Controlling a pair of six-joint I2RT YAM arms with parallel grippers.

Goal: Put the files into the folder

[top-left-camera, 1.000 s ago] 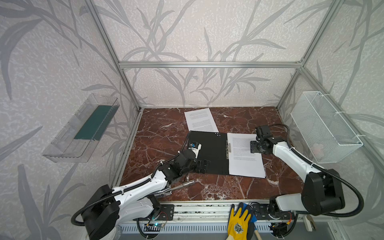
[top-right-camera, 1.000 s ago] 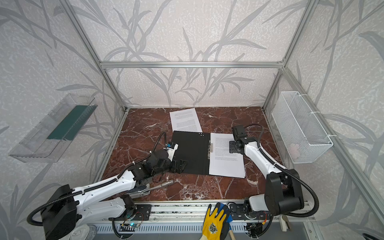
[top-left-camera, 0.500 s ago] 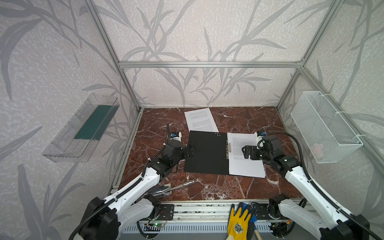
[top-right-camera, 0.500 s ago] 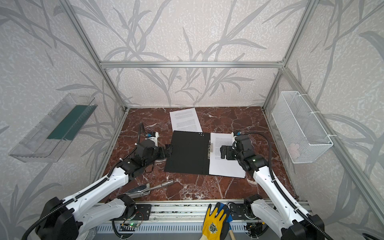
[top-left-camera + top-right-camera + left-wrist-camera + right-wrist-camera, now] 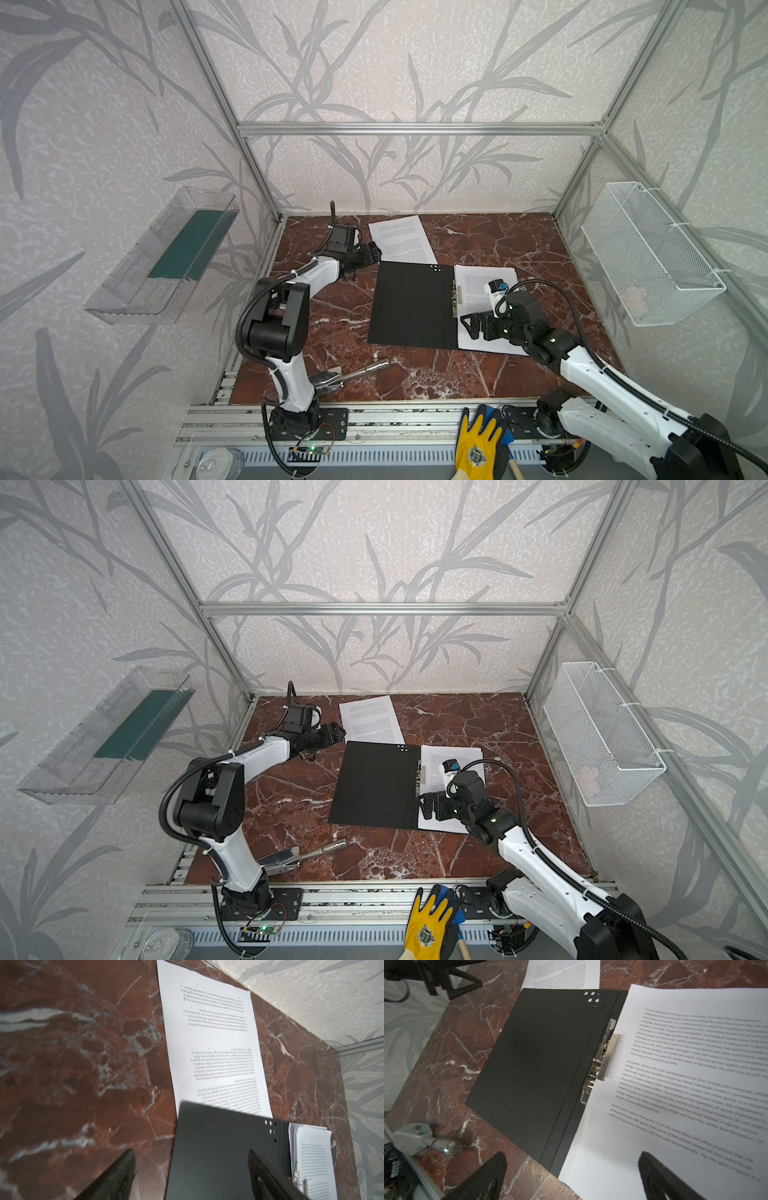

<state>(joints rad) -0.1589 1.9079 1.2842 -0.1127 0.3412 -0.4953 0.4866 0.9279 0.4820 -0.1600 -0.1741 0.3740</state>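
We see the open folder (image 5: 411,305), black inside up, a stack of printed sheets (image 5: 471,282) under its metal clip (image 5: 602,1057), the wide, empty fingers of our right gripper (image 5: 473,326) above the stack, and one loose sheet (image 5: 401,239) just ahead of the spread, empty fingers of our left gripper (image 5: 370,253).

A robot lab cell: an aluminium frame (image 5: 415,129) and wallpapered panels (image 5: 415,62) box in a marble tabletop (image 5: 498,237), with a left arm (image 5: 291,374) and right arm (image 5: 615,386) bolted to a bottom rail (image 5: 395,415).
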